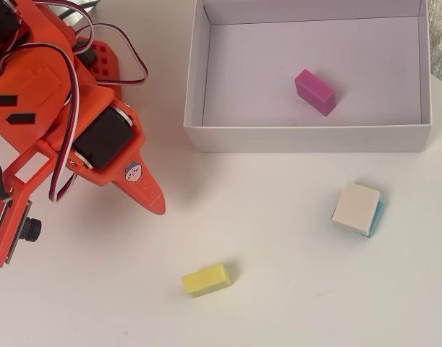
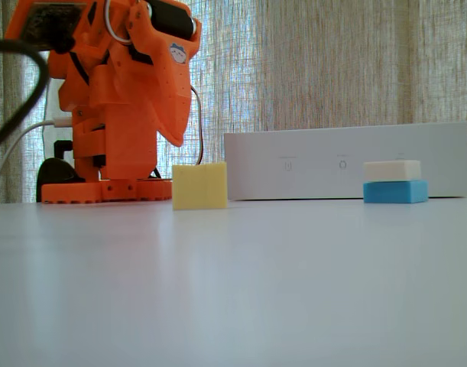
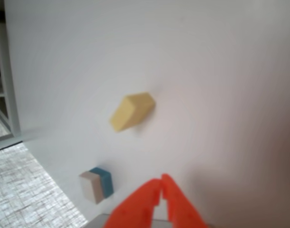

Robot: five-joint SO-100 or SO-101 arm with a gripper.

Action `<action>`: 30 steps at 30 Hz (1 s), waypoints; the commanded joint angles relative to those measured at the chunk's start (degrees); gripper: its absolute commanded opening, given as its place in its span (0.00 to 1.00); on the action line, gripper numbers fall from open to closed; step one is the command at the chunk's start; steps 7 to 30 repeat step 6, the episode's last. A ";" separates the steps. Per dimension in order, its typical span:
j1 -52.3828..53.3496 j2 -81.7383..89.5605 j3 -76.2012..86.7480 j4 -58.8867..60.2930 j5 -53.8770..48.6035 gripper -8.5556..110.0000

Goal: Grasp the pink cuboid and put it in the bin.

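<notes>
Overhead view has the pink cuboid (image 1: 315, 92) lying on the floor of the bin (image 1: 196, 87), a bit right of the middle and closer to the wall that faces the open table than to the far wall. It sits at an angle to the bin's walls and touches none of them. Nothing else is in the bin.

Using the bin as the reference: the orange arm (image 1: 58, 123) is off to its left in that view, over bare table, with the gripper (image 1: 157, 202) pointing down toward the table just past the bin's lower left corner. Its two orange fingers are pressed together with nothing between them, and the wrist view backs that up, since the gripper (image 3: 161, 186) tips meet at a point with only a thin seam showing.

Below the bin's near wall in the overhead view, toward the right end, there's a cream block stacked on a teal block (image 1: 357, 208) on the table, close to the wall but not touching it. A yellow block (image 1: 205, 279) lies further out from the bin, well clear of it and lower left of the stack.

Fixed view from table level shows the bin (image 2: 348, 162) as a long white wall at the back, the stack (image 2: 394, 181) in front of its right part, the yellow block (image 2: 199, 185) near its left end, and the arm (image 2: 118, 99) left of that. The pink cuboid is hidden behind the wall from that angle.
</notes>
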 commanded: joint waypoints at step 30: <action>0.18 -0.26 -0.18 -0.44 -0.79 0.00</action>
